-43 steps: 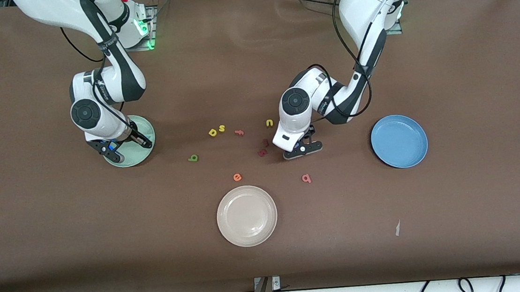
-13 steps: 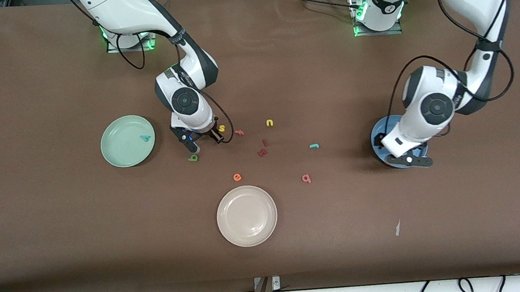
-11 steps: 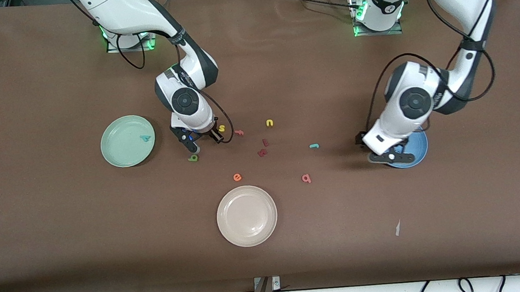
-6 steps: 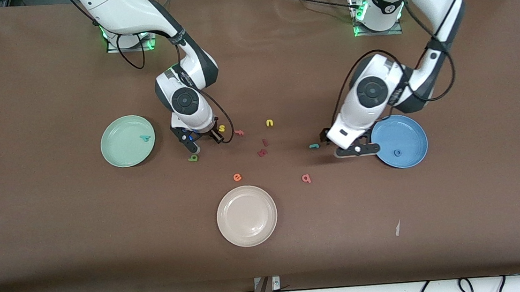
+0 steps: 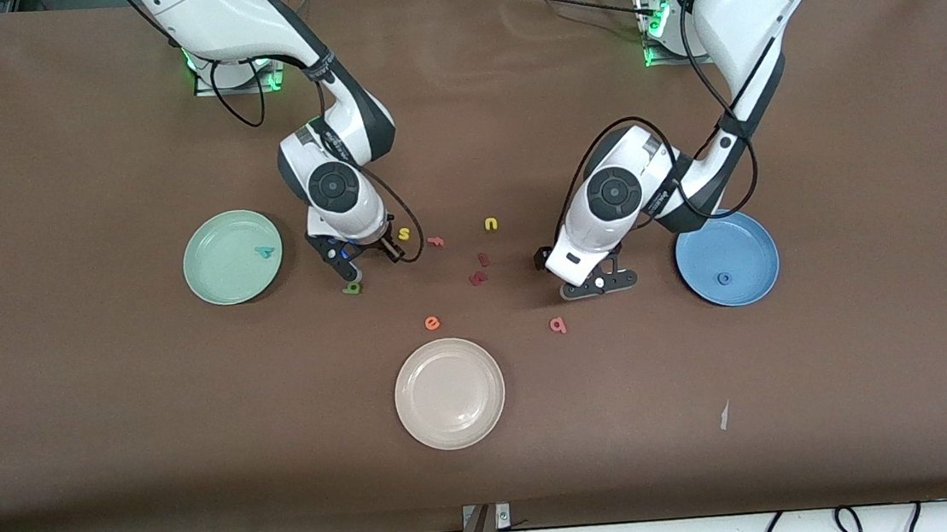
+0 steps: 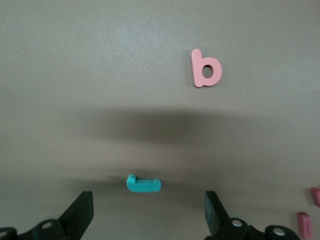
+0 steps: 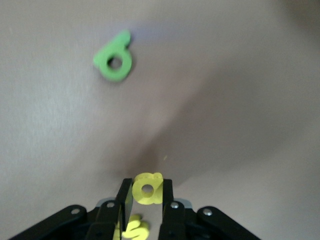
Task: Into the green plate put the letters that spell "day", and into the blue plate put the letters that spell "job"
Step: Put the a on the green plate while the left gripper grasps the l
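Two fingers of the right gripper [image 7: 146, 194] are pressing together on the small yellow foam letter a [image 7: 148, 189], pinching it just over the brown table [image 5: 110, 418]. Reading the front view as a clock face around this gripper, the dark green foam letter d [image 5: 352, 289] is lying at 6 o'clock, close by. The yellow foam s [image 5: 404, 234] is sitting at 2 o'clock. The round pale mint-green plate [image 5: 221, 275] is resting at 9 o'clock, holding the teal foam y [image 5: 265, 252].

The left gripper [image 6: 147, 207] is hanging low over the table with its fingers spread wide, and the teal hook-shaped foam j [image 6: 143, 184] is lying flat on the table between them, untouched. Around this gripper, the salmon-pink foam b [image 5: 558, 324] is lying at 7 o'clock. The round mid-blue plate [image 5: 737, 239] is sitting at 3 o'clock, carrying the blue ring-shaped foam o [image 5: 724, 278]. The round cream-white plate [image 5: 452, 422] is resting at 8 o'clock, well apart.
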